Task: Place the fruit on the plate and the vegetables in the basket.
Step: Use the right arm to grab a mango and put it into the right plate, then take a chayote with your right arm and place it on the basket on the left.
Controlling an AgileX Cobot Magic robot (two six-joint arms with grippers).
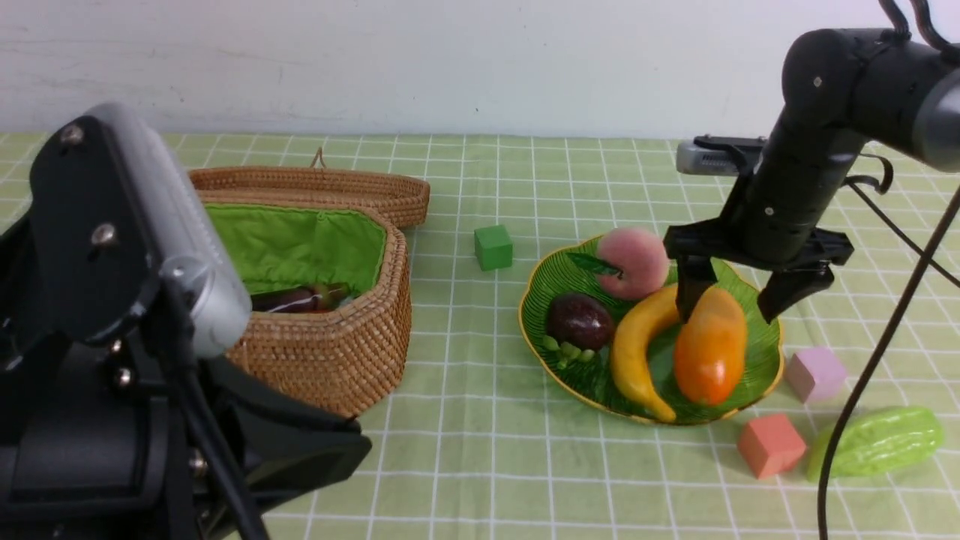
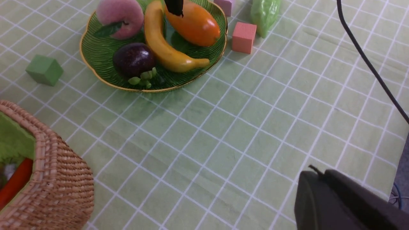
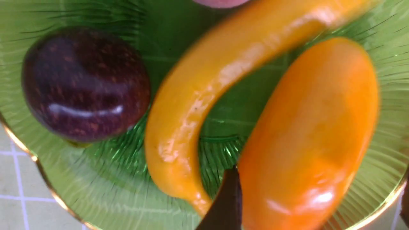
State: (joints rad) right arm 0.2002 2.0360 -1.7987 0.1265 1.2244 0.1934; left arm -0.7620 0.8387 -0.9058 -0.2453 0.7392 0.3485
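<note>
The green plate [image 1: 761, 341] holds the pink peach [image 1: 636, 262], the purple mangosteen [image 1: 579, 320], the yellow banana [image 1: 634, 352] and the orange mango [image 1: 711, 349]. My right gripper [image 1: 733, 302] is open just above the mango's far end, one finger on each side; the right wrist view shows the mango [image 3: 313, 134] lying on the plate beside one fingertip [image 3: 225, 204]. The bitter gourd [image 1: 877, 441] lies on the cloth at the near right. The wicker basket [image 1: 337, 352] holds the eggplant [image 1: 289, 300] and the carrot [image 2: 14, 183]. My left gripper [image 2: 321, 174] is shut and empty, near the basket.
A green cube [image 1: 493, 247] lies between basket and plate. A pink cube [image 1: 814, 373] and a red cube [image 1: 770, 445] lie right of the plate, beside the gourd. The basket lid [image 1: 315, 187] lies behind the basket. A black cable [image 1: 877, 360] hangs over the gourd.
</note>
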